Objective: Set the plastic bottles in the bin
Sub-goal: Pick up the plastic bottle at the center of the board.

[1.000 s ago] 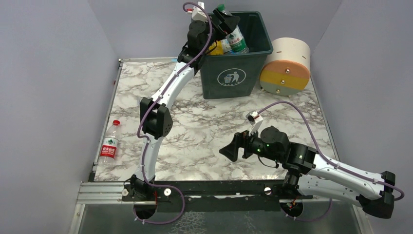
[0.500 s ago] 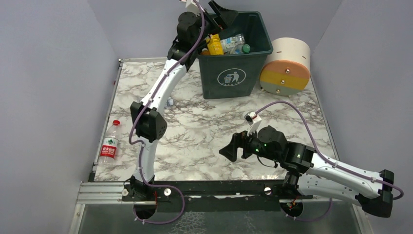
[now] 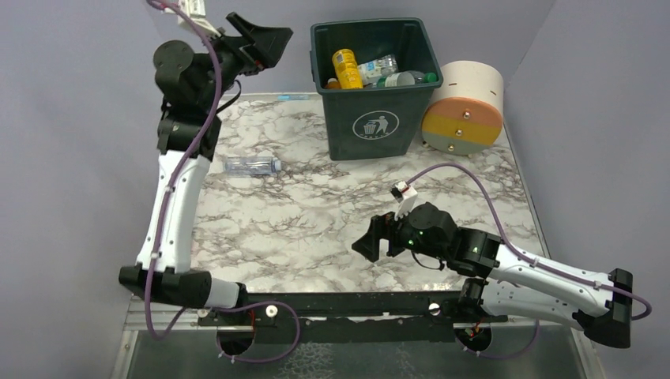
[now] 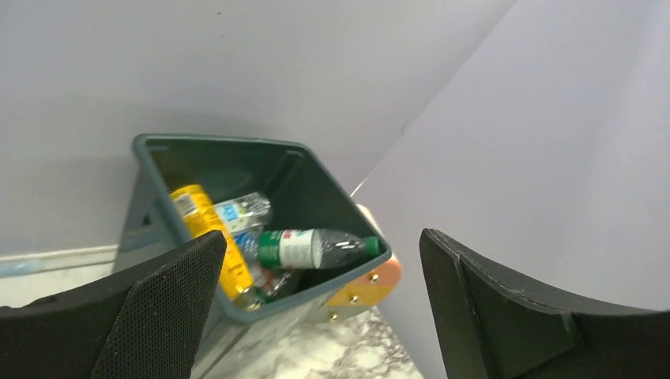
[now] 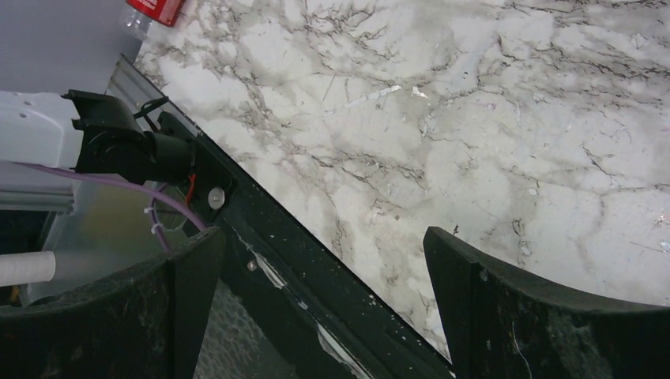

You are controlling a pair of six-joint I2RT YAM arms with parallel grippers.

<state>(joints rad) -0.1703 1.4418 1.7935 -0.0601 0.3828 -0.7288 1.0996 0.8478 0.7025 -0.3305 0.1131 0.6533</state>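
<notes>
The dark green bin (image 3: 371,122) stands at the back of the marble table with several plastic bottles inside: a yellow one (image 3: 345,65), a clear green-labelled one (image 3: 407,77) and a clear one (image 3: 378,65). The left wrist view looks into the bin (image 4: 158,205) and shows the yellow bottle (image 4: 207,229) and the green-labelled bottle (image 4: 308,248). A clear bottle (image 3: 251,164) lies on the table left of the bin. A red-labelled bottle (image 5: 154,9) lies near the table's left edge. My left gripper (image 3: 265,35) (image 4: 322,237) hangs open and empty, high and left of the bin. My right gripper (image 3: 375,237) (image 5: 324,233) is open and empty over the marble table.
A cream-and-orange cylinder (image 3: 466,106) lies on its side right of the bin. A black rail (image 5: 316,268) runs along the table's near edge. Grey walls close in the sides and back.
My left gripper was open over the bin and the green-labelled bottle dropped in. The arm then swung up and left, uncovering the clear bottle on the table. The right arm barely moved.
</notes>
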